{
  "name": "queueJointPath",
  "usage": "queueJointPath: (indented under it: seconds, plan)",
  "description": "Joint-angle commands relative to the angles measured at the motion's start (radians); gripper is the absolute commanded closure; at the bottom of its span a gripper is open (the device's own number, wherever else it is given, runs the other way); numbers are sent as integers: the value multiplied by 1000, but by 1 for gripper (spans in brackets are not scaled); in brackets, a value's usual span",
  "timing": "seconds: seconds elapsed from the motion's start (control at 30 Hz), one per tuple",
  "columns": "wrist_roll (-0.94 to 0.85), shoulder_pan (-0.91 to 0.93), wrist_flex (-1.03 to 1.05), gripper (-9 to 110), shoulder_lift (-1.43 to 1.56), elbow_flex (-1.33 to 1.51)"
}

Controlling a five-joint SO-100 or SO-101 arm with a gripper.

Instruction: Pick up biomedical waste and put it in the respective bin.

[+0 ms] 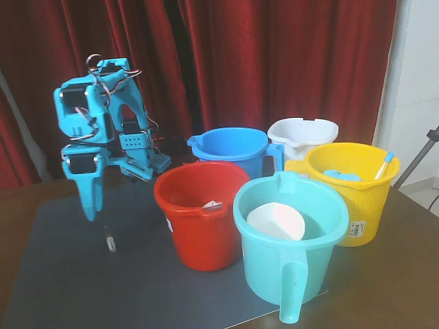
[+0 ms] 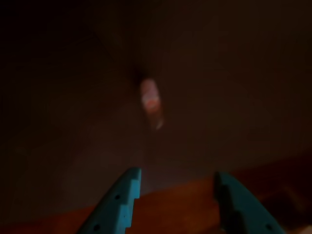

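The biomedical waste, a tiny clear vial (image 1: 110,242), lies on the dark mat to the left of the red bucket (image 1: 200,214). In the wrist view the vial (image 2: 151,100) shows as a pale blurred smear ahead of the fingers. My turquoise gripper (image 1: 92,214) points down, its tips a little above and to the left of the vial. Both fingers (image 2: 124,197) stand apart in the wrist view with nothing between them. The gripper (image 2: 175,178) is open.
Several buckets crowd the right half in the fixed view: blue (image 1: 230,151), white (image 1: 302,133), yellow (image 1: 353,188) holding a blue-tipped stick (image 1: 384,166), and a turquoise jug (image 1: 291,240) in front. A grey mat (image 1: 75,288) covers the brown table.
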Motion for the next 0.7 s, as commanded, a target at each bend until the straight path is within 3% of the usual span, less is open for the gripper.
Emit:
queueJointPath:
  seconds: [0.0, 0.33, 0.67]
  plan:
    - [5, -28, -25, 86, 14, -29]
    - [-8, -21, -54, 93, -41, -40]
    - [-55, 2, -132, 92, -109, -31]
